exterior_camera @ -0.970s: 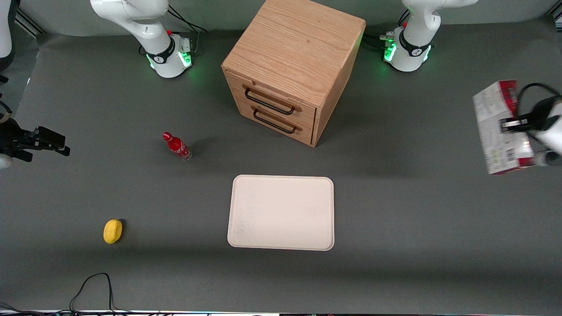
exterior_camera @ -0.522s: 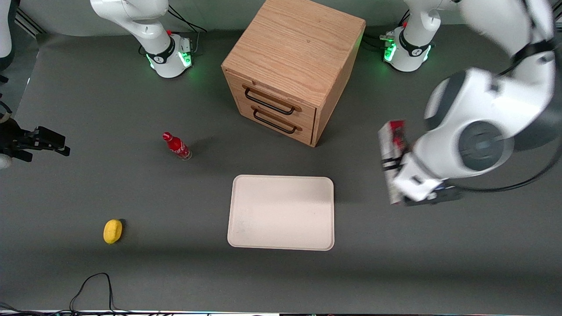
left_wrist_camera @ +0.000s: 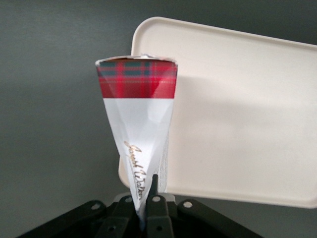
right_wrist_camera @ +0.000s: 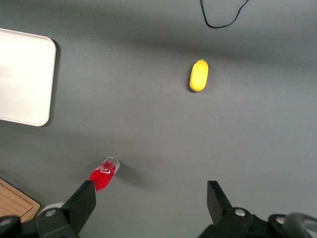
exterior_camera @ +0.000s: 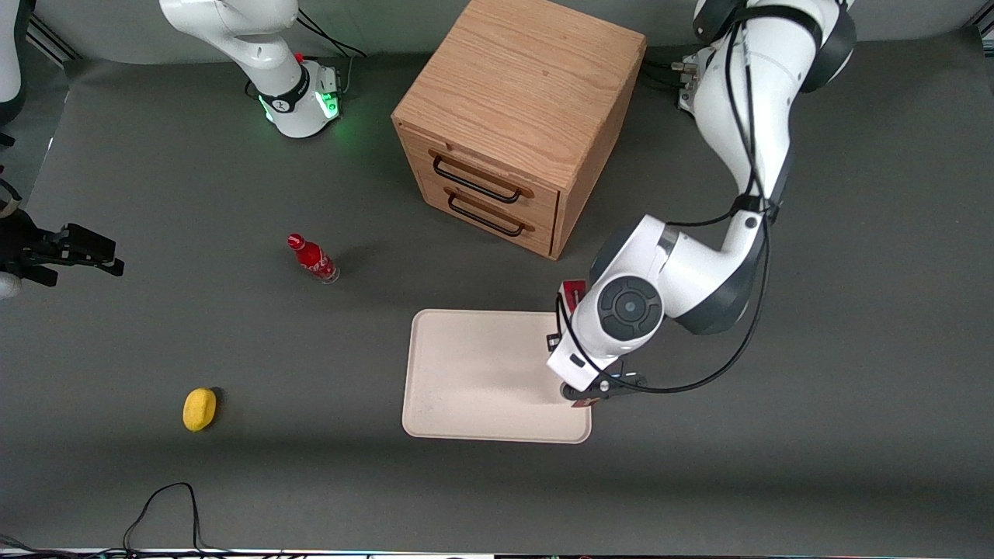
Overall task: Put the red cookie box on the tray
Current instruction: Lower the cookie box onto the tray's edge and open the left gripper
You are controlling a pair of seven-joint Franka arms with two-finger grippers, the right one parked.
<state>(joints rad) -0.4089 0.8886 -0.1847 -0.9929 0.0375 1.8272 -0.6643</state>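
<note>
The red cookie box (left_wrist_camera: 138, 114) is pinched edge-on in my left gripper (left_wrist_camera: 146, 191), which is shut on its white face; its red tartan end points away from the wrist. From the front, only a red corner of the box (exterior_camera: 573, 292) shows past the wrist. The gripper (exterior_camera: 567, 345) hangs above the cream tray (exterior_camera: 481, 373), over the tray's edge toward the working arm's end of the table. In the wrist view the box hovers over that rim of the tray (left_wrist_camera: 237, 124), partly above the grey table.
A wooden two-drawer cabinet (exterior_camera: 512, 116) stands farther from the front camera than the tray. A small red bottle (exterior_camera: 312, 258) and a yellow object (exterior_camera: 199, 408) lie toward the parked arm's end. A black cable (exterior_camera: 163, 501) loops at the table's front edge.
The left arm has swung in from the working arm's end of the table, carrying the box from well off the tray to above the tray's edge.
</note>
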